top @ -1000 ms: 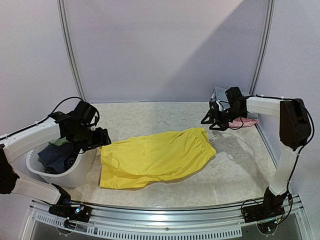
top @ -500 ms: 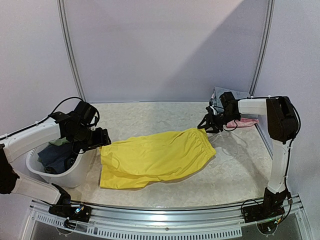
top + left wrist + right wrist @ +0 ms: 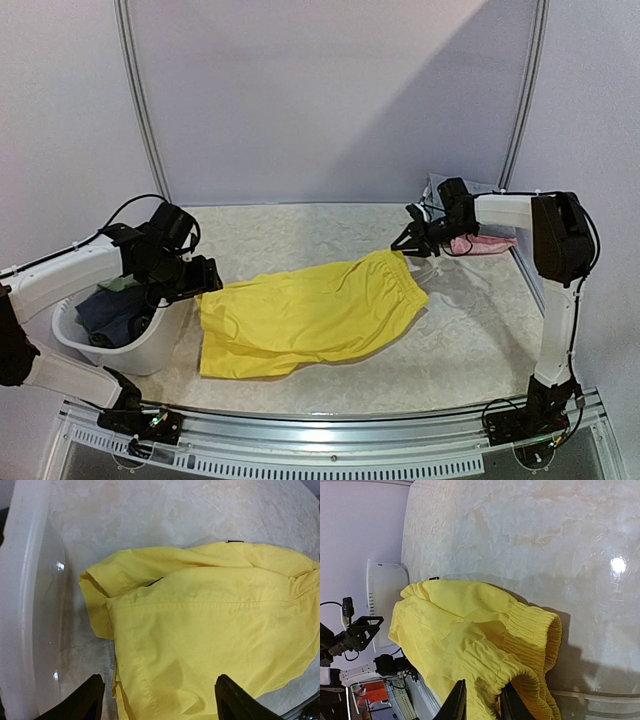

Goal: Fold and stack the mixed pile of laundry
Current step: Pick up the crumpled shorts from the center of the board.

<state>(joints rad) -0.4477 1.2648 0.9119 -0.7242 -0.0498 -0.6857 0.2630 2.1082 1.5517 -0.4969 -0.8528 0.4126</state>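
Top view: the yellow shorts (image 3: 310, 315) lie spread at frame centre, with their upper-right corner raised into the right gripper (image 3: 408, 243). The left gripper (image 3: 205, 275) hovers at the shorts' left edge, above the white tub (image 3: 150, 350).

Left wrist view: jaws wide apart over the shorts, holding nothing.

Right wrist view: jaws pinched on the elastic waistband (image 3: 532, 630).

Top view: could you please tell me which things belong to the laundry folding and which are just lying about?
Job: yellow shorts, pink garment, dark clothes.
Lying about: white tub holding the dark clothes, table.
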